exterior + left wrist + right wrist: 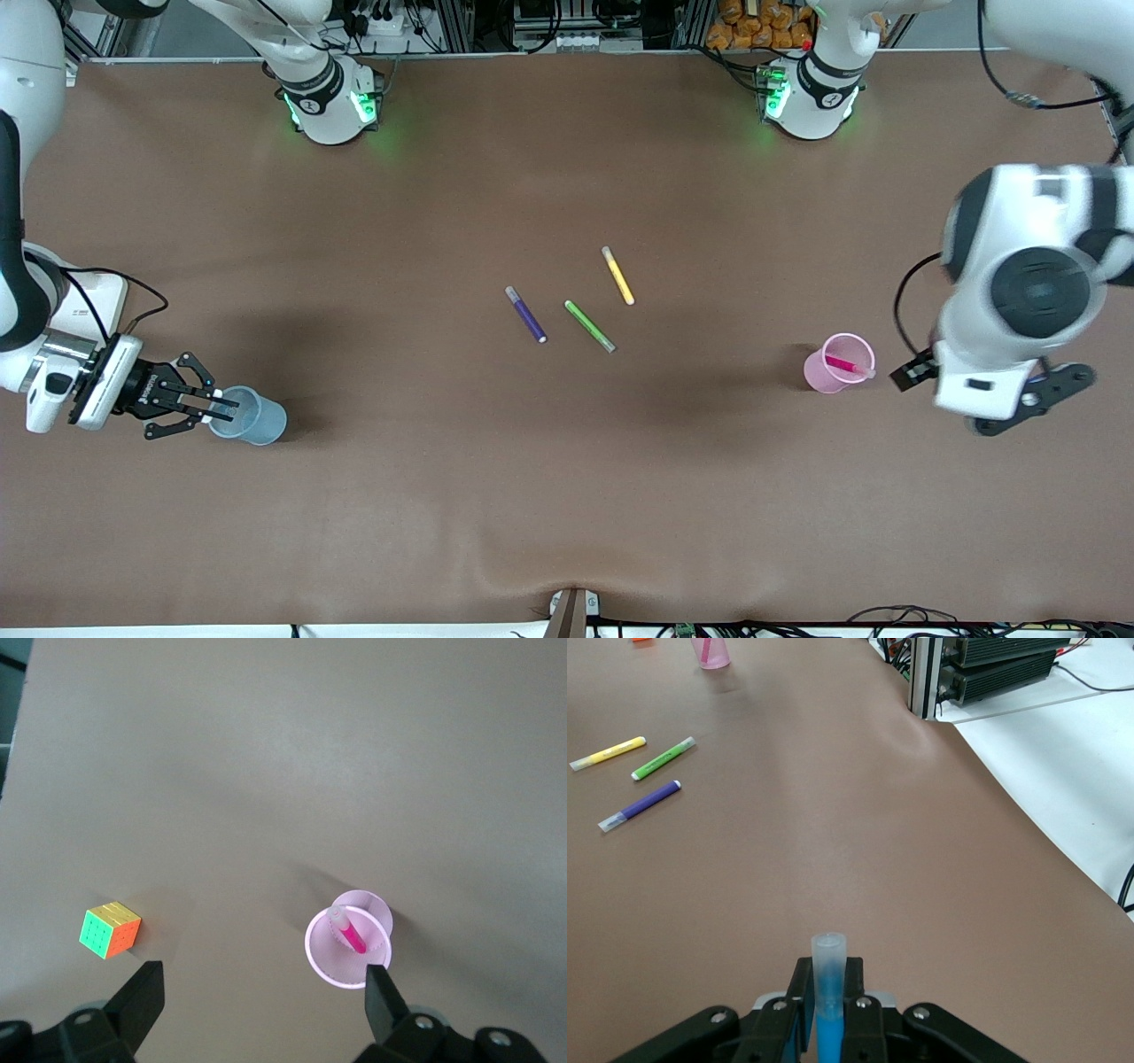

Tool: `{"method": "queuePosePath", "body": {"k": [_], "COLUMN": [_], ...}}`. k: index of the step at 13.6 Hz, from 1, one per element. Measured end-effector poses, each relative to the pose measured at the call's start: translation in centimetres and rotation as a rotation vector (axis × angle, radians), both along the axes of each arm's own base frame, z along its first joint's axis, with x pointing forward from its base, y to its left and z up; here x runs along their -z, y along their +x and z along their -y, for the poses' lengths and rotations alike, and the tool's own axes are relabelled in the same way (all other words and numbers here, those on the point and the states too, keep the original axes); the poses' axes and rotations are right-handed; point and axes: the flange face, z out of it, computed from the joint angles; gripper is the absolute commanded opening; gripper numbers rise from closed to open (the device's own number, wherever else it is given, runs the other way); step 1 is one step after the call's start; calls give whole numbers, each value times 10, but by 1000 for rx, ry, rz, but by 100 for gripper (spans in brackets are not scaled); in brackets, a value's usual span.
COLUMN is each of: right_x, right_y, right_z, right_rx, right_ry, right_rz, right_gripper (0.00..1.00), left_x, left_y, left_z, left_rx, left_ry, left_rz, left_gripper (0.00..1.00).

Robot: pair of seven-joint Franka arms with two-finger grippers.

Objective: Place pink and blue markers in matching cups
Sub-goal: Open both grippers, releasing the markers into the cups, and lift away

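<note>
The pale pink cup (837, 363) stands toward the left arm's end of the table with the pink marker (846, 364) leaning inside it. Both show in the left wrist view, cup (335, 958) and marker (352, 934). My left gripper (266, 979) is open and empty, up in the air beside the pink cup (1032, 403). The pale blue cup (257, 418) stands toward the right arm's end. My right gripper (217, 409) is at the blue cup's rim, shut on the blue marker (829, 970), whose pale end sticks out past the fingers (829, 983).
A dark purple pen (526, 315), a green pen (590, 326) and a yellow pen (617, 276) lie mid-table. A small colour cube (111, 930) sits on the table under the left arm, beside the pink cup. Brown table all round.
</note>
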Motion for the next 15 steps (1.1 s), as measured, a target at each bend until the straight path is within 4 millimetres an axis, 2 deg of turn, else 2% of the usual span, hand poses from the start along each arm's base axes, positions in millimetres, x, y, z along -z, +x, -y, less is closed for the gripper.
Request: {"method": "queuePosePath", "body": {"k": [2,5,6,7,8,11,13,15], "right_x": [8,11,12,13,13,12,8,-8], "right_y": [1,2,2,2,2,2,4,12], "right_z": [1,2,2,3,3,4,5,5], "right_rx": [-4,-3,-2,-1,-1,10,28,71], "right_ry": [6,8,8,8,9,20,30,37], "right_rz": [3,1,0,-1,0,3,0,-24], "right_gripper": [0,0,37,92,100,100,100,100], "left_x": [-20,-61,-75,-87,-97,-116,-118,-117], "left_y": [-4,-18,-25,-31,-37,-45,-47,-48], "left_z": [-6,5,7,7,7,-3,-7,-11], "left_rx": [24,57,79,106,133,188,222,254], "left_ry": [-27,-59,-69,-88,-107,-134,-151,-176], "left_rz": [17,63,65,59,56,60,36,19], "left_gripper": [100,100,100,100,100,100,100,100]}}
